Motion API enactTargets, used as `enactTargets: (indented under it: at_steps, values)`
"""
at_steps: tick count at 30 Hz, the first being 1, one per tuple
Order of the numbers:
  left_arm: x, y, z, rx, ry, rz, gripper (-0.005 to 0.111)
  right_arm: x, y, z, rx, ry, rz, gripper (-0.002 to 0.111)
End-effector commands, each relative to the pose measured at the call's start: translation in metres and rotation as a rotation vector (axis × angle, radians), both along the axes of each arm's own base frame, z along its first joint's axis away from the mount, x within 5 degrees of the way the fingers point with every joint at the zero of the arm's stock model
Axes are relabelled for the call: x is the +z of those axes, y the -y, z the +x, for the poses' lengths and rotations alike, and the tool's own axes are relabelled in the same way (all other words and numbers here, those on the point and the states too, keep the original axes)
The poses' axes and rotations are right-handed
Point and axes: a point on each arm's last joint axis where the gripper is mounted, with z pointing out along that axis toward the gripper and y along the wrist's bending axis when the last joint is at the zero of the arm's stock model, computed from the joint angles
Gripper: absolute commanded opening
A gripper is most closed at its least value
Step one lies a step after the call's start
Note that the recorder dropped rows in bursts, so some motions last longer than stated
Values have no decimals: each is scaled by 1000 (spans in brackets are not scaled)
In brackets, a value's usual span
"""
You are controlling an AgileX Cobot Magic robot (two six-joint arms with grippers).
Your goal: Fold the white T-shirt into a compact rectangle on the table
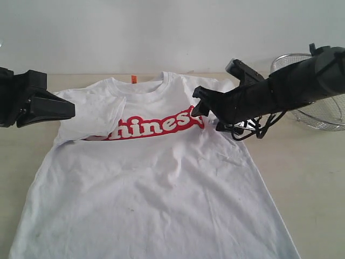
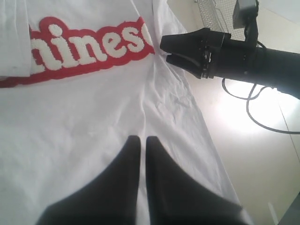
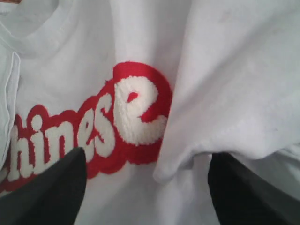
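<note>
T-shirt [image 1: 151, 183] lies spread on table [image 1: 312, 178]; left gripper [image 1: 70, 109], frame left, clenched empty; right gripper [image 1: 195, 102], jaws released, over lettering [image 1: 156, 125].

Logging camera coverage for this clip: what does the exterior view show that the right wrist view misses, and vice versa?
Only the exterior view: the wire basket, the table and the left gripper. Only the right wrist view: a close-up of the raised fabric fold between the right gripper's fingers. Both: the white T-shirt and its red banner lettering.
</note>
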Motion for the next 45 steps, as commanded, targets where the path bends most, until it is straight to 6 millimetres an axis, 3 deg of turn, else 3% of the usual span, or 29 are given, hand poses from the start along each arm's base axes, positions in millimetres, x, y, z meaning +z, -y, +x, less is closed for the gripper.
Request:
enactTargets:
  at_steps: [1,6,10,13,27,45]
  values:
    - [0,1,-2,-16,6,10,5,10,3,0,4,7,30,63]
    - [0,1,-2,-16,6,10,5,26,38,2,-102,-33,164,63]
    - [0,1,-2,-16,6,10,5,26,76,1,-183,-96,228,61]
    - [0,1,-2,-16,6,10,5,23,91,0,-237,-138,255,59]
    - [0,1,-2,-14,7,11,5,-18,94,1,-321,-274,323,59]
    - [0,1,-2,-15,10,14,5,-52,104,9,-495,-281,327,59]
